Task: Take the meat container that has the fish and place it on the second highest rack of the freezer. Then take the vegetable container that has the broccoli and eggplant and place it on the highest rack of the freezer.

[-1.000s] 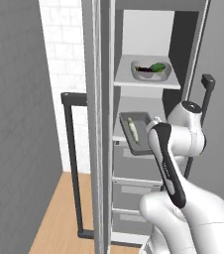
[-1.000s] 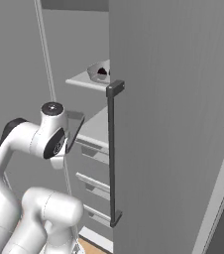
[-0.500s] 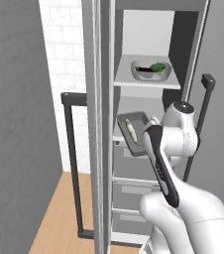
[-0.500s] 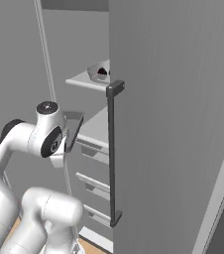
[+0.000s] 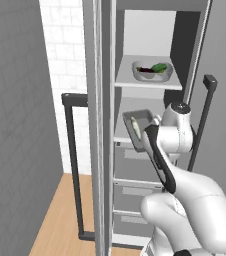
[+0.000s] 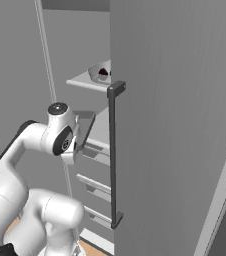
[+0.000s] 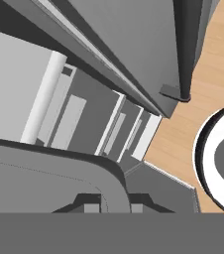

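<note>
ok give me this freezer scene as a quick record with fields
freezer door: open, bar handle facing the left wall
upper shelf: pale bowl holding the broccoli and eggplant
next shelf down: meat container at the front edge, tilted, with the fish in it
hand: at the tray's rim, grip cannot be told
below: grey drawers
floor: wood

Dark-grey meat container (image 5: 141, 126) tilted at front edge of second-highest freezer (image 5: 150, 107) shelf, pale fish (image 5: 135, 125) inside; pale bowl with broccoli (image 5: 159, 67) and dark eggplant (image 5: 146, 70) on top rack, door open
</note>
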